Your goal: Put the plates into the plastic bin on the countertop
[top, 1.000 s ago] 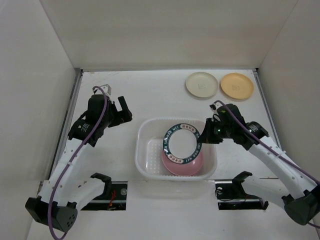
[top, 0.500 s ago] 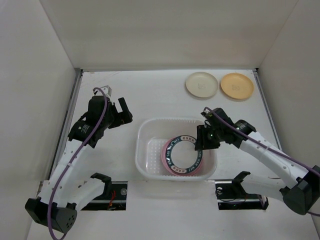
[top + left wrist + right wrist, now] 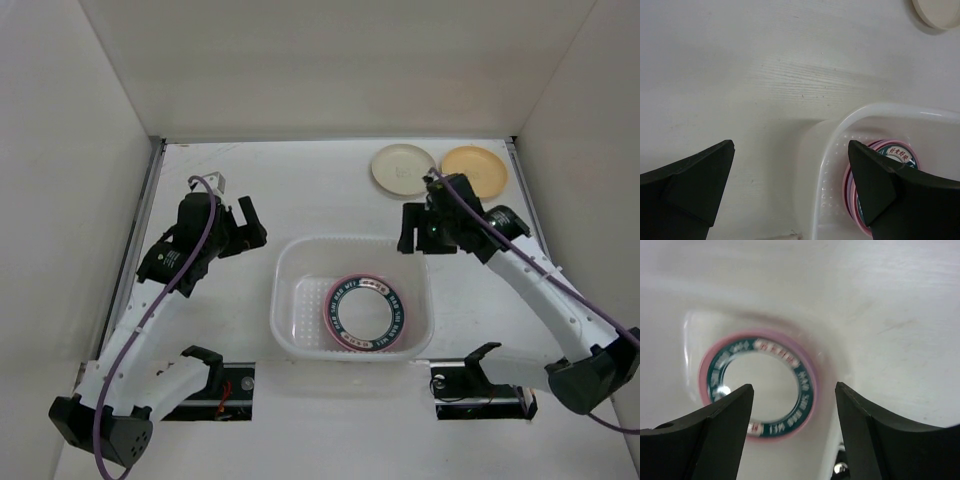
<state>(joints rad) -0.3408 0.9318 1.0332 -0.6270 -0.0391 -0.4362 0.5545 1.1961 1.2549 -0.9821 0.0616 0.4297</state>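
My right gripper [image 3: 792,386] hangs open and empty near the plastic bin [image 3: 290,300] because the teal-rimmed plate [image 3: 366,312] lies stacked inside, my left gripper [image 3: 790,145] waits wide open and empty, and 2 remain: cream plate [image 3: 402,168], orange-yellow plate [image 3: 478,165].

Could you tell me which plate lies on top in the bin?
The white plate with the teal lettered rim; a pink plate peeks out beneath, and the cream plate and orange plate lie outside.

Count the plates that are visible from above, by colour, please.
Cream plate: 1
Orange plate: 1
Teal-rimmed plate: 1, on top in the bin
Pink plate: 1, only its rim showing beneath; more may be hidden
Total: 4 visible
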